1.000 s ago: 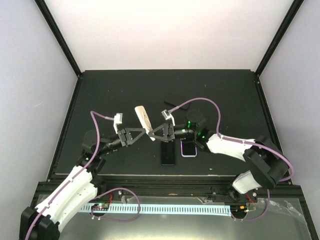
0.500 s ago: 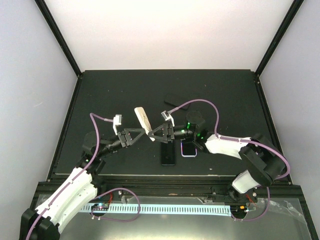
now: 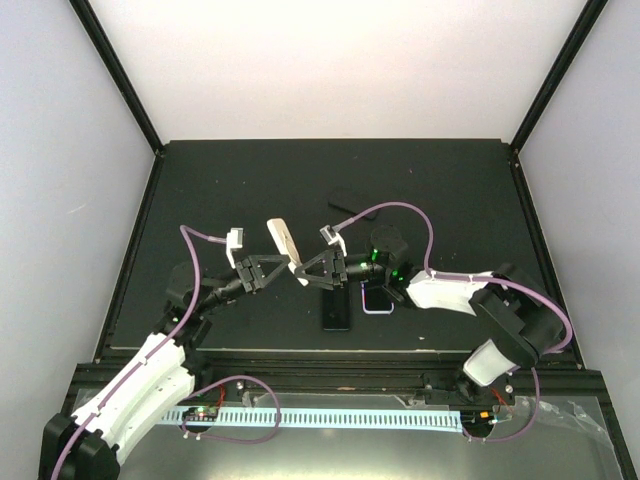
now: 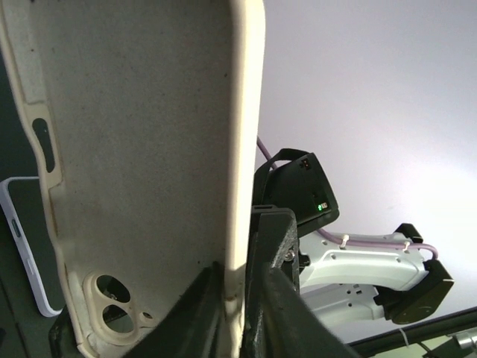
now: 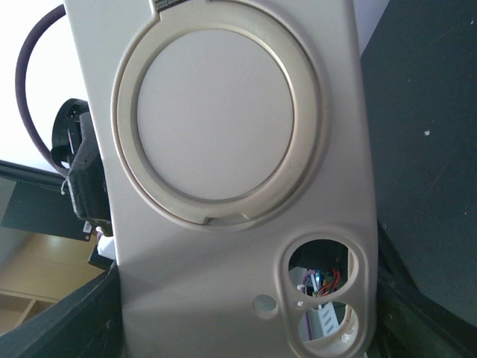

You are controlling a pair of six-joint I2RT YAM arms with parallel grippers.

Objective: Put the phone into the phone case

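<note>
A cream phone case [image 3: 285,242] is held upright above the table between both grippers. My left gripper [image 3: 289,264] is shut on its lower side edge; in the left wrist view the jaws [image 4: 237,280] pinch the case wall [image 4: 149,164], inside face showing. My right gripper [image 3: 304,272] grips the case from the other side; in its wrist view the case's back [image 5: 216,224], with ring and camera hole, fills the frame between the fingers [image 5: 250,317]. A black phone [image 3: 337,308] lies flat on the table below the grippers.
A light-rimmed phone [image 3: 378,298] lies just right of the black one, under the right arm; its edge shows in the left wrist view [image 4: 22,253]. A small black object [image 3: 347,197] lies farther back. The dark table [image 3: 220,190] has raised black edges.
The right gripper and forearm have shifted slightly left toward the left gripper. The case has stayed held between them, moved only a little.
</note>
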